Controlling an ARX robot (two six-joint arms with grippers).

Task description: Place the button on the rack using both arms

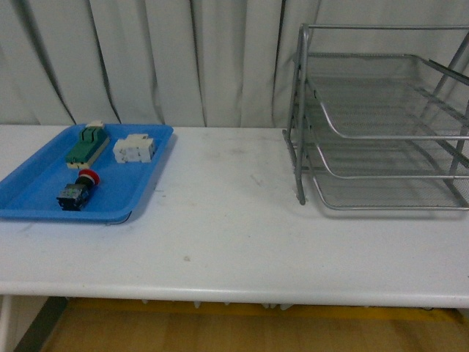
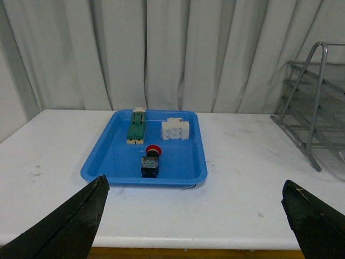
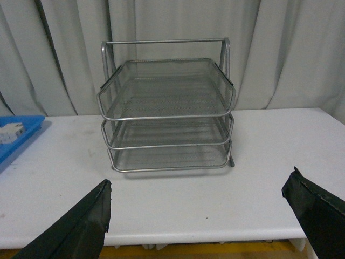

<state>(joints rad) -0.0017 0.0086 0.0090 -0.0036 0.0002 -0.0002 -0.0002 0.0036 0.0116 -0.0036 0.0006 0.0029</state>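
The button (image 1: 78, 190), red-capped on a black body, lies on its side in the blue tray (image 1: 33, 176) at the table's left; the left wrist view shows the button (image 2: 151, 161) too. The silver wire rack (image 1: 381, 125) stands at the right, three tiers, all bare; in the right wrist view the rack (image 3: 167, 116) faces me. Neither arm shows in the front view. My left gripper (image 2: 197, 216) hangs open before the table's front edge, short of the tray. My right gripper (image 3: 199, 216) is open too, in front of the rack, nothing between its fingers.
In the blue tray (image 2: 113, 156) a green-and-cream block (image 1: 87, 144) and a white block (image 1: 134, 149) lie behind the button. The white table (image 1: 234, 227) spans the view, grey curtains behind it. The table's front edge (image 1: 234, 301) runs near the bottom.
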